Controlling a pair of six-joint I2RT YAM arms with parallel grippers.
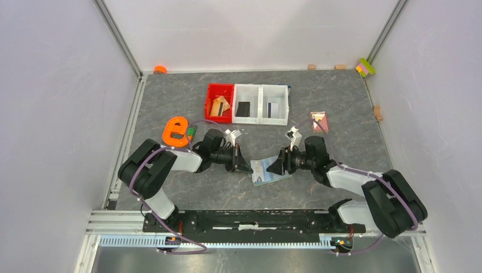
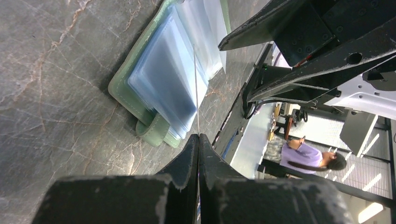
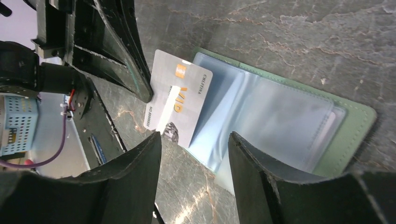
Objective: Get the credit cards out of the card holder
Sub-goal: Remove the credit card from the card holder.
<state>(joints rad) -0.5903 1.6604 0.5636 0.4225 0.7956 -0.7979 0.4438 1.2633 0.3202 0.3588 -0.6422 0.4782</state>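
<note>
Pinching a grey card (image 3: 180,93) nearly clear of the card holder (image 3: 359,116) mid-frame, the left gripper (image 2: 198,136) has it, right gripper (image 3: 194,136) hangs spread; three more look dropped in the bins (image 1: 260,91) up top.

The left arm (image 1: 152,169) and right arm (image 1: 389,200) are black-jointed with pale grey link covers. A purple cable (image 1: 134,183) loops along each. The left gripper (image 2: 198,137) and right gripper (image 3: 194,139) have matte black, scuffed, tapering fingers.
</note>
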